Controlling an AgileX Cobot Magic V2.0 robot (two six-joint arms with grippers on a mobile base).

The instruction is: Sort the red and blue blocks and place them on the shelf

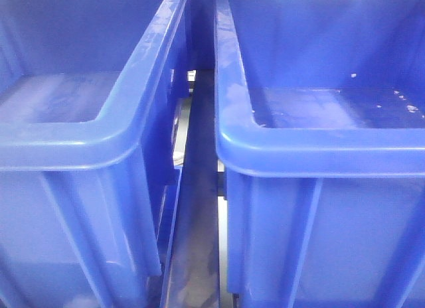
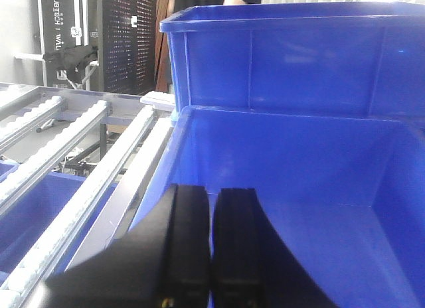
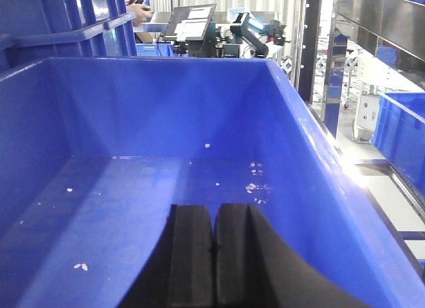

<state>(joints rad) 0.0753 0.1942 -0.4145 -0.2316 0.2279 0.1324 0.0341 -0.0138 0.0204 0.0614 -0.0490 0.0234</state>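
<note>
In the left wrist view, the left gripper (image 2: 211,248) fills the bottom edge, its two black fingers (image 2: 189,241) pressed flat together with only a thin seam between them and nothing held. It hangs over the near rim of a blue bin (image 2: 319,188), whose floor looks bare in the part that shows. Directly behind that bin stands a second blue bin (image 2: 292,56), higher in the frame. To the left run white roller rails (image 2: 73,155), three of which can be counted, part of the shelf (image 2: 143,142); below them a third blue bin (image 2: 26,208) shows in part.

In the right wrist view, the right gripper (image 3: 214,261) is likewise closed, its two black fingers (image 3: 191,255) touching along a narrow line and gripping nothing. It sits inside or just above the near end of a large blue bin (image 3: 302,122). On the bin's floor ahead of the fingers lie small white flecks (image 3: 252,186), scattered in ones and twos. A further blue bin (image 3: 402,122) stands to the right beyond a steel upright (image 3: 331,69).

The front-facing view shows two blue bins side by side, the left one (image 1: 93,142) and the right one (image 1: 312,149), with a narrow gap between them.

Neither the red block nor the blue block can be seen in any view, so their position relative to either gripper cannot be told.
</note>
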